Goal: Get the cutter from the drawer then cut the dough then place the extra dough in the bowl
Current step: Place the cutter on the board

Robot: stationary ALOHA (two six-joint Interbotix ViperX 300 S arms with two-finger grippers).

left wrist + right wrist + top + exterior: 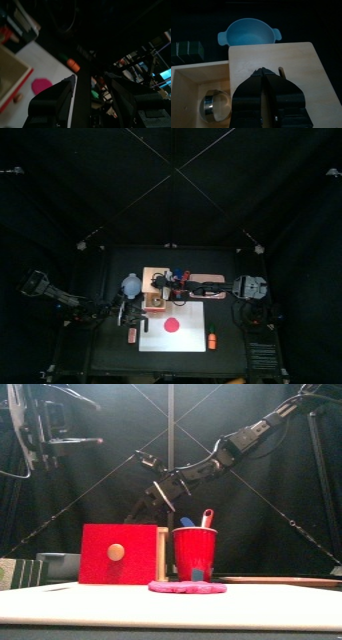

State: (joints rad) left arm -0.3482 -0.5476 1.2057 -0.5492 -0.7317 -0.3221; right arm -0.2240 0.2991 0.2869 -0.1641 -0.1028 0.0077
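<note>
Ok, your right gripper (268, 75) hangs over the wooden box (278, 60), jaws pressed together with nothing in them. The cutter (212, 105) lies in the open drawer (191, 82), near that gripper. The dough (171, 325) sits flat on the white board (194, 335), and the bowl (248, 32) is just beside the box. Your left gripper (91, 79) is moving in the air at the table's left, jaws wide apart, empty

Gripper (268, 72) seemingly closed above box (298, 65); cutter (215, 106) in drawer (199, 67).
</note>
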